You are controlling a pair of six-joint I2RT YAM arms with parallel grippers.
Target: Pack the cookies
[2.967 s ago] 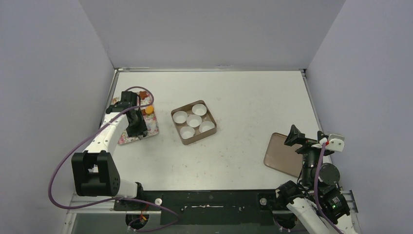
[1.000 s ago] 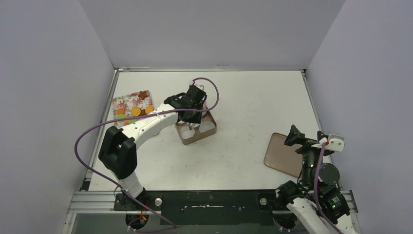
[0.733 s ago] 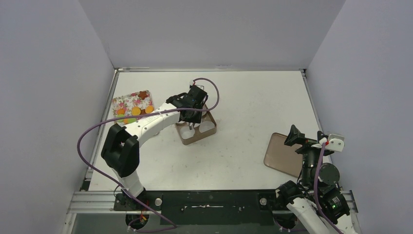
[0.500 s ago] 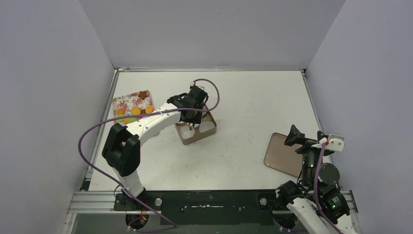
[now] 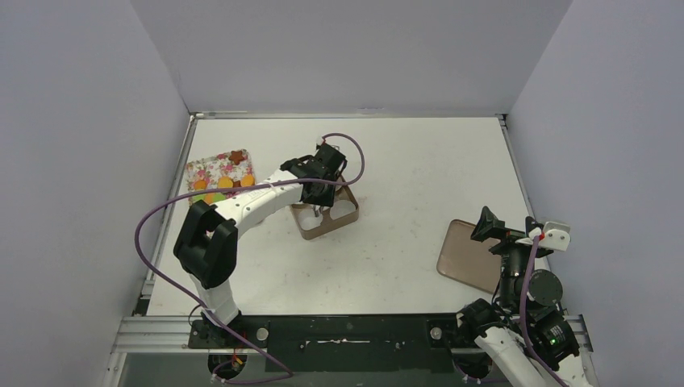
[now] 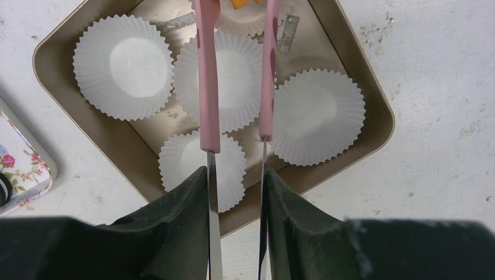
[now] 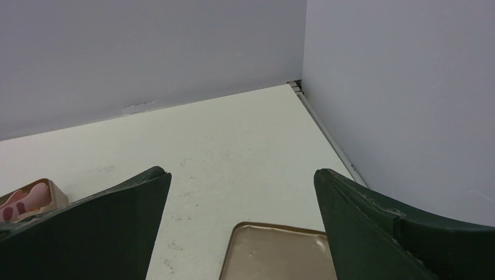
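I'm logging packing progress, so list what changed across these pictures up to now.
The left gripper, shut on the pink tongs, swung from the floral tray rightward to above the brown box. An orange cookie now shows between the tong tips over the far paper cup. Unchanged: the right gripper open over the lid, and the box and tray positions.

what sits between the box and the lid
Only bare table between the box and the lid, as the top view shows.

Overhead, left wrist share tin (image 6: 359,73).
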